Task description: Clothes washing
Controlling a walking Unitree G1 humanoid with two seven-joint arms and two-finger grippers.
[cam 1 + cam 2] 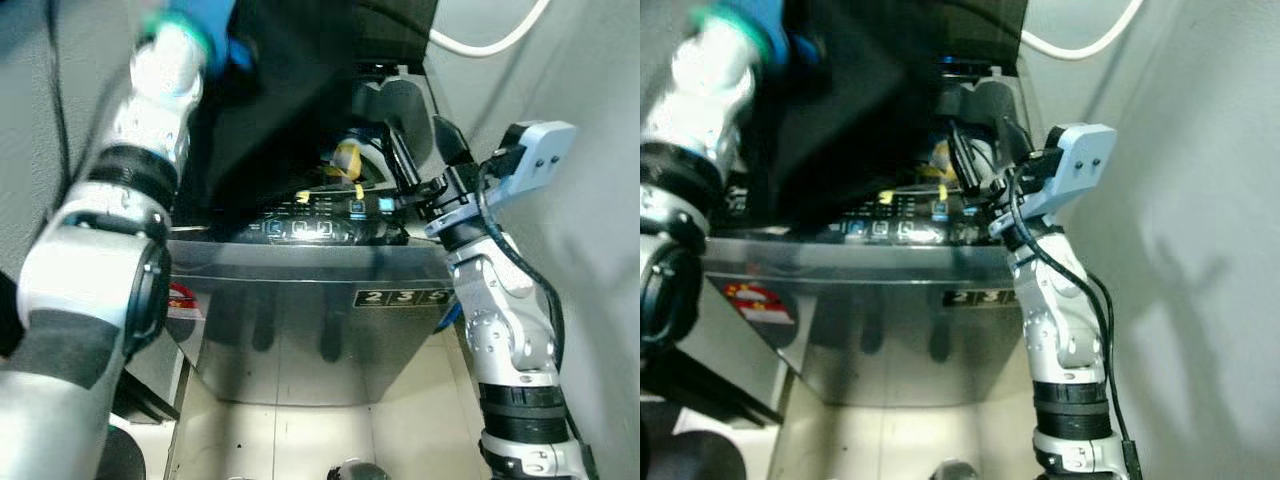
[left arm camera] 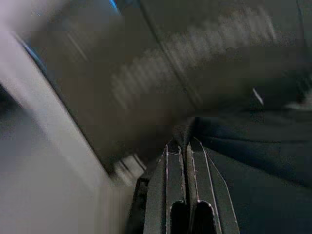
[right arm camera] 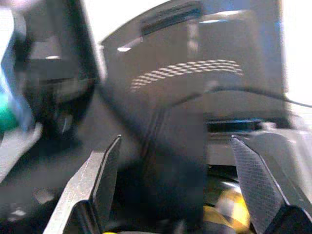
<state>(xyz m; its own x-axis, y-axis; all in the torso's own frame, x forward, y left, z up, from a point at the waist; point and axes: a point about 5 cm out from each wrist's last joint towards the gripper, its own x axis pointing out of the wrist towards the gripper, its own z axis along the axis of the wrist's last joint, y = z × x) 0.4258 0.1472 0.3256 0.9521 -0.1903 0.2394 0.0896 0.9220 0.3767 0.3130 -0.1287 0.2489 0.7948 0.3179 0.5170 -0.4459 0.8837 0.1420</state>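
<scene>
Black cloth (image 1: pixel 265 110) hangs pinched in my left gripper (image 2: pixel 186 148) above the washing machine (image 1: pixel 300 300) near its back edge; my right gripper (image 1: pixel 428 150) spreads empty. Best lowered fully inside before release.

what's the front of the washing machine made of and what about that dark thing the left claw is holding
Washing machine front: looks like smooth grey metal or glossy painted panel; it mirrors shapes and light. Dark garment: soft fabric, probably matte black cloth; it folds where the left claw pinches it.
</scene>
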